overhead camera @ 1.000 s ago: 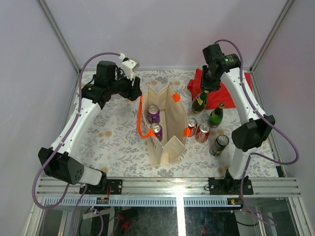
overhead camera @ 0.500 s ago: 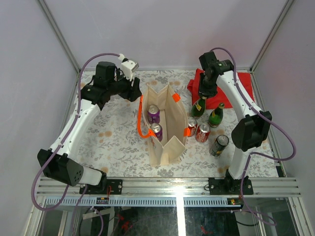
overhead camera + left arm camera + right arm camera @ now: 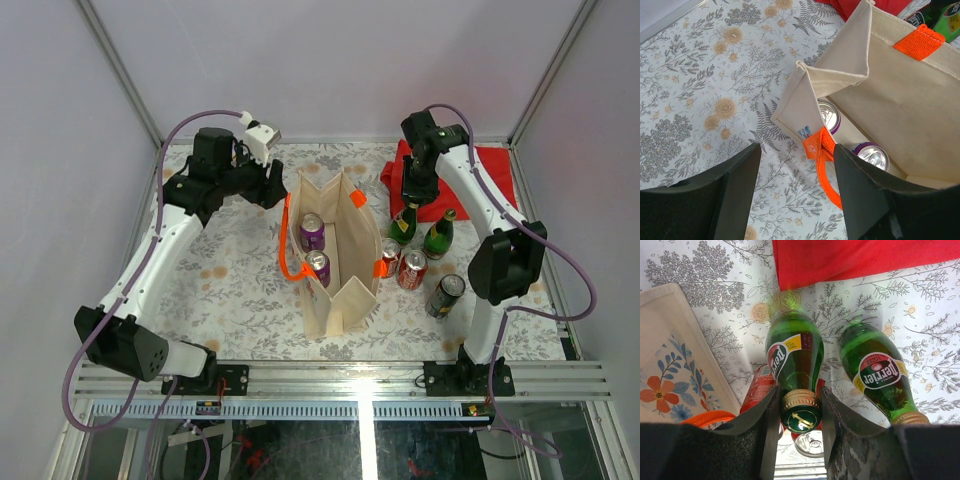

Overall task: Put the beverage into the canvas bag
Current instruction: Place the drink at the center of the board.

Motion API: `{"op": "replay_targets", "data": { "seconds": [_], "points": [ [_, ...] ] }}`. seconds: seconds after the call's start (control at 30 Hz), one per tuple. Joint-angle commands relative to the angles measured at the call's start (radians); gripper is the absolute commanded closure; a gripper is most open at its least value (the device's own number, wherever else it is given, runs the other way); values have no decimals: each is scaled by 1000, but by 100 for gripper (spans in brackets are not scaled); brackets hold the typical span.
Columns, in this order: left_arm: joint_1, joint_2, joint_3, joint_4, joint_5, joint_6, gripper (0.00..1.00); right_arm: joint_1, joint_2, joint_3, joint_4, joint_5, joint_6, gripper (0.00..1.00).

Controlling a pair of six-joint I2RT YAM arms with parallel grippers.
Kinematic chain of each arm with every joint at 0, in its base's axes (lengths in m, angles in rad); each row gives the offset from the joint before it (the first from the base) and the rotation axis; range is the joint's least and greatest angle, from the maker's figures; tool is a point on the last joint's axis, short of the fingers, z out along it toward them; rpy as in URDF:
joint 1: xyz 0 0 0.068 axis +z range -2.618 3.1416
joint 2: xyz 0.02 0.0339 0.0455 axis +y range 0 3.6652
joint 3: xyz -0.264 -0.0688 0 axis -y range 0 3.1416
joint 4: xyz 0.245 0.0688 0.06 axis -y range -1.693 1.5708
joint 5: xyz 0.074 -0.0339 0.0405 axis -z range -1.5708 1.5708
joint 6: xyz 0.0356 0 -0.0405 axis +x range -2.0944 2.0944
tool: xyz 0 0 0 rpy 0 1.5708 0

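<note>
Two pincers are working here, both mine. My right pincer (image 3: 800, 407) is gripping a green bottle (image 3: 792, 357) by its gold-banded cap, with the fingers partway closed and pressing on either side of it. This bottle is standing outside the bag (image 3: 362, 240), just right of its printed side. I cannot tell whether its base is touching the worktop (image 3: 230, 270). A second bottle (image 3: 879, 372) is standing just beside it, apart from my fingers. Red cans (image 3: 411, 270) are sitting near both bottles and a dark can (image 3: 446, 295) is standing nearer the arm bases. A red cloth (image 3: 850, 257) is lying flat behind the bottles.

My left pincer (image 3: 795, 149) is hovering partly open above the far end of the bag, holding nothing. An orange handle (image 3: 821, 150) is showing between its fingers, below them. The bag is standing upright and open in the middle of the worktop, with two purple cans (image 3: 312, 232) sitting inside it.
</note>
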Motion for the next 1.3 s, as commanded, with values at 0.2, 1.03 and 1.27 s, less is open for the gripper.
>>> {"op": "replay_targets", "data": {
  "seconds": [0.2, 1.03, 1.27],
  "points": [
    [1, -35, -17, 34, 6, -17, 40, 4, -3, 21, -31, 3, -34, 98],
    [0, -75, -54, 34, 6, -13, 40, 13, 48, -10, -38, -141, -40, 36],
    [-1, -82, -55, 34, 10, -13, 40, 14, 88, -13, -40, -134, -48, 33]
  ]
}}
